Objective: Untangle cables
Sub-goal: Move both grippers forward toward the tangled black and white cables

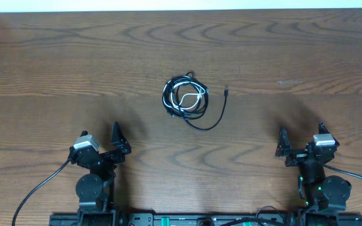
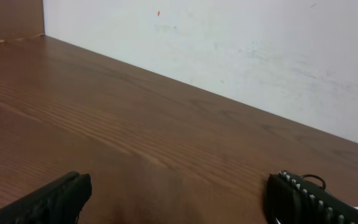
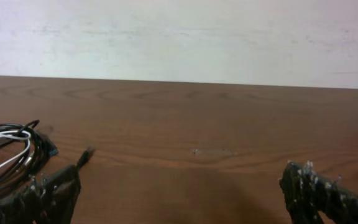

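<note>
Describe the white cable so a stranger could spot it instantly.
On the brown wooden table, near the middle, lies one small tangled coil. Wound among loops of the thin black cable is the thin white cable, the only pale strand there.

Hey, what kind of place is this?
Probably a robotics lab bench: a wooden table against a plain white wall, a left arm and a right arm mounted at its near edge, and a tangle of cables on it.
</note>
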Available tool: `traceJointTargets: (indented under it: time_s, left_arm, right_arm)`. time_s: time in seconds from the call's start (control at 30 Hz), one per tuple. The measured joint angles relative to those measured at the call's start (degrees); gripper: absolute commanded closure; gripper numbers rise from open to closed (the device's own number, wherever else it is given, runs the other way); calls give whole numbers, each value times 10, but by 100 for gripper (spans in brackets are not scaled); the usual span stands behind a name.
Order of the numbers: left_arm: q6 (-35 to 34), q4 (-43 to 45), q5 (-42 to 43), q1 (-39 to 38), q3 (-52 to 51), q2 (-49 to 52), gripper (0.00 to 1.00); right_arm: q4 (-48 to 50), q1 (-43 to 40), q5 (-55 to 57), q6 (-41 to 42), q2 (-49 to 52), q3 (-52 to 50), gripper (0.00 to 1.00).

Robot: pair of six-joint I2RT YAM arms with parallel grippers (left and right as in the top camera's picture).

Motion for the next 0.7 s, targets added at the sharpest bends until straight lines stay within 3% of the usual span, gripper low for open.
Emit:
traceJointTargets:
  time_s: [0.1,0.2,0.4,0.7]
  left_arm:
    - [13,-83,51,1,64,69,4]
    - [21,-115,98,1,155,169,4]
    - [30,-147,142,1,311,318,4]
    - [30,-158,201,0,403,440,4]
  right_arm:
    - [84,0,2,-8,17,3,1]
    - [109,0,2,-12,50,25,1]
    - [108,0,0,-17,196,128,1]
    - [9,0,-51,-38,422,349,1]
